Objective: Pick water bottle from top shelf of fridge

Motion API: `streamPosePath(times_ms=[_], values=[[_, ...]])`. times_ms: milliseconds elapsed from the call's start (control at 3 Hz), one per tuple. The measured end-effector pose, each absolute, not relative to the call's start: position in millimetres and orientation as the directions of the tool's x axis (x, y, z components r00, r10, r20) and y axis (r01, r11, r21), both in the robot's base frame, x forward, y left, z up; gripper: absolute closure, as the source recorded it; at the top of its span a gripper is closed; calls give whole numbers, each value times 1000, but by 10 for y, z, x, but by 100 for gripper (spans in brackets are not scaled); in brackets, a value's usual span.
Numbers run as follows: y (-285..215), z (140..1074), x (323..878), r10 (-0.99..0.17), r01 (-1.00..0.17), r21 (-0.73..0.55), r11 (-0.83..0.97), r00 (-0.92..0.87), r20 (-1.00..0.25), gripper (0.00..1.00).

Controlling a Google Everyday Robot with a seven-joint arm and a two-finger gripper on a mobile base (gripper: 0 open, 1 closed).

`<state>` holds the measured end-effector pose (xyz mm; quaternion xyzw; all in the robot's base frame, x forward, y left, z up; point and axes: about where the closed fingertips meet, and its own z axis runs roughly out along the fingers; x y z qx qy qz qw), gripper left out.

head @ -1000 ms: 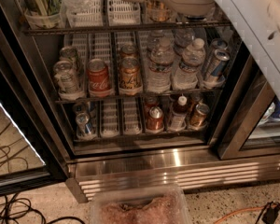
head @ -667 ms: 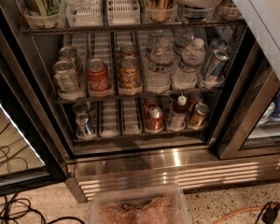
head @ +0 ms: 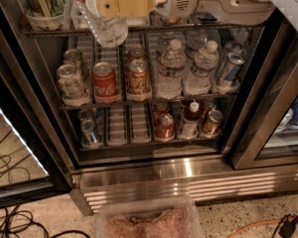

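Note:
The fridge (head: 154,175) stands open in front of me, with a steel frame and a ribbed base grille. My gripper (head: 103,10), with yellow fingers (head: 129,1), reaches in from the upper right at the front of the top shelf (head: 198,28). It is shut on the water bottle (head: 109,29). The bottle's clear ribbed lower part hangs just in front of and below the shelf's front rail. The upper part of the bottle is hidden behind the fingers and cut off by the top edge of the frame.
A cup of green-striped items (head: 44,4) sits at the top left. The middle rack holds cans (head: 105,81) and smaller white-capped bottles (head: 171,68). The lower rack holds cans and small bottles (head: 164,125). A clear bin (head: 149,221) and cables (head: 15,217) lie on the floor.
The arm has drawn back to the right and out from the top shelf. The yellow fingers now sit on the ribbed bottle, which shows lower, in front of the shelf rail.

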<state>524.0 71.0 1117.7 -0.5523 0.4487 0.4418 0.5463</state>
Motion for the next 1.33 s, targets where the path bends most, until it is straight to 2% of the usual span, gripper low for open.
streamPosePath(times_ms=[1333], values=[[316,10709,5151,-68,-991,-121,63,117,-991,100]])
